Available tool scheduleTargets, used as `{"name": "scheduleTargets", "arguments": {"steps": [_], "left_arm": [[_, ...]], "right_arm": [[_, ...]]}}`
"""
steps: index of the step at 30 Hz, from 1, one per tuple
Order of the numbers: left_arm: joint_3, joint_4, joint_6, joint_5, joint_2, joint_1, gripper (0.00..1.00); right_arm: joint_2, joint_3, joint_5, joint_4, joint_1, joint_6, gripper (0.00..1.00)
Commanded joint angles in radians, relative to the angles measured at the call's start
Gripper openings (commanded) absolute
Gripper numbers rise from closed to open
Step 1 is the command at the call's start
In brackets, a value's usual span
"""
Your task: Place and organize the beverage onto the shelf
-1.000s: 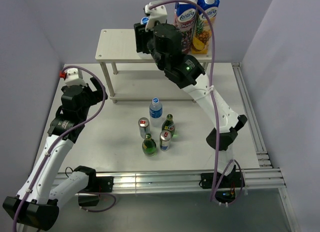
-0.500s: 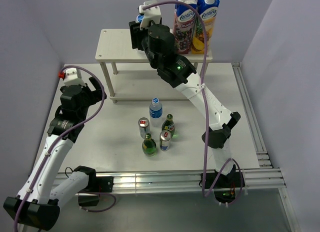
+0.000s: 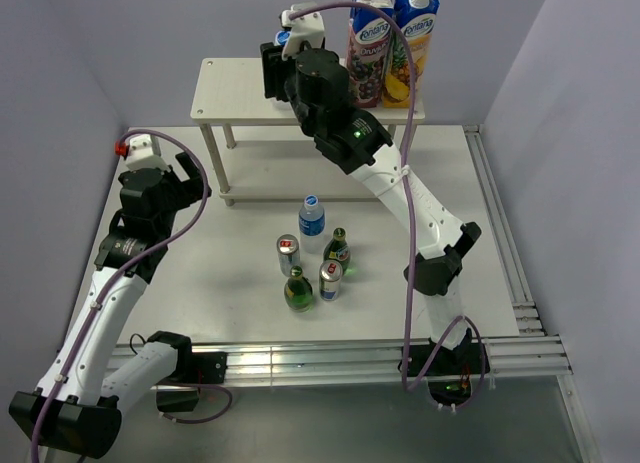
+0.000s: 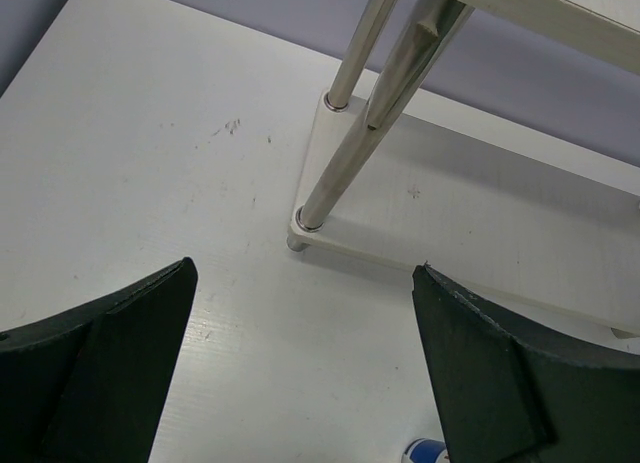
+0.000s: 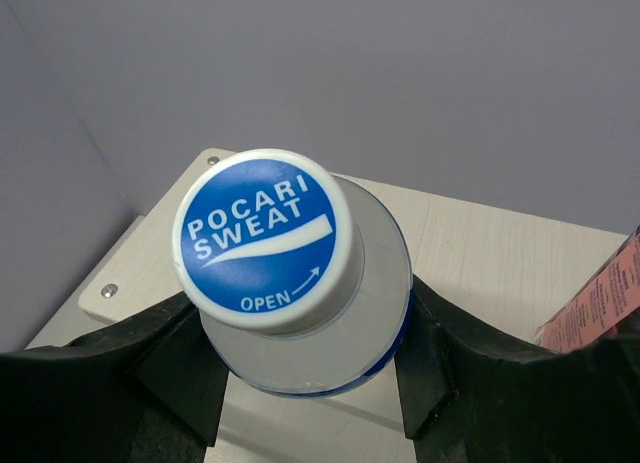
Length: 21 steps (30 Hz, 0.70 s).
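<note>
Right tool (image 5: 305,368) gripping bottle (image 5: 265,228) — white table (image 3: 230,273), lilac walls (image 3: 150,33)

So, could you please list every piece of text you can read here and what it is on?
"POCARI SWEAT": blue cap of the held bottle.
"OPEN", with arrow: same cap.
"Fontana": purple carton, barely legible.
Table cans and bottles: too small to read.
</note>
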State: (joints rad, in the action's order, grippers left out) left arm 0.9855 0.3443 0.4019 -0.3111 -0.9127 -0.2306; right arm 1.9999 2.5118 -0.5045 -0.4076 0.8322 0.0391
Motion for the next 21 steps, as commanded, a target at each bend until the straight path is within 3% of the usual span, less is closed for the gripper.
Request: {"name": "scheduleTargets", "arguments": {"steps": [1,9,16,18,21], "left_arm": [[0.005,-0.011,-0.014,0.015,0.009,0.008,0.96],[0.005,-0.01,-0.014,0.02,0.006,0.017,0.96],[0.002,-0.011,-0.014,0.024,0.008,0.022,0.96],[0.004,-0.011,-0.014,0.026,0.009,0.022,0.96],[0.004,-0.011,-0.014,0.027,0.008,0.022,0.96]], "right_arm": [[-0.078,0.019,0.006,0.153,-0.007,-0.021,0.12],[-0.076,0.001,0.001,0.154,-0.01,-0.028,0.19],[-0.072,0.002,-0.008,0.176,-0.012,-0.018,0.7],[-0.064,0.007,-0.015,0.188,-0.012,-0.012,0.77],[-0.046,0.025,-0.019,0.199,-0.016,-0.004,0.78]]}}
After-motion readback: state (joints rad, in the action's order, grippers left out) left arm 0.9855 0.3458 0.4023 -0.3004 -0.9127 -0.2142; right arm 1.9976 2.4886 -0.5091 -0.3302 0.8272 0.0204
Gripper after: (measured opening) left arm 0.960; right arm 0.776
